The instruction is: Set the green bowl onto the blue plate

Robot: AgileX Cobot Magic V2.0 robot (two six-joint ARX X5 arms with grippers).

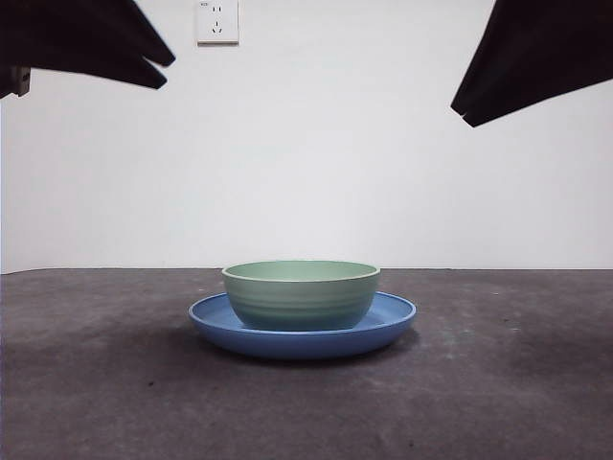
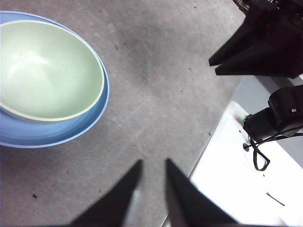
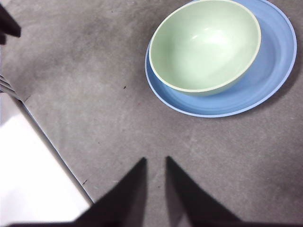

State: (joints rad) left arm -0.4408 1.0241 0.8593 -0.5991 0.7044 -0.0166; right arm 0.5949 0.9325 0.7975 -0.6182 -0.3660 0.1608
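Both grippers hang high and well apart from the dishes, one at each top corner of the front view. The left gripper (image 2: pixel 150 189) holds nothing, its jaws drawn narrow with only a slim gap between the tips; the right gripper (image 3: pixel 155 184) is the same — empty, jaws nearly together.

The green bowl (image 1: pixel 301 292) sits upright inside the blue plate (image 1: pixel 393 321), resting on the plate's floor. Both wrist views show it off-centre, with a wide blue crescent bare on one side and the bowl's edge close to the plate rim on the other. By my reading the task is already met.

Little can go wrong while the arms stay up. The risk would come from any fresh descent: a jaw catching the bowl's rim could slide it toward the low plate rim, tip it, or drag both dishes across the grey table (image 1: pixel 517 402). Since the bowl sits nearer one edge, a nudge from the open side seems the likeliest way to ride it up over the rim.

Around them, a white wall socket (image 1: pixel 216 21) sits high behind, and a white surface with a black cable (image 2: pixel 255 158) borders the mat in the left wrist view. Nothing stands between the arms and the dishes.
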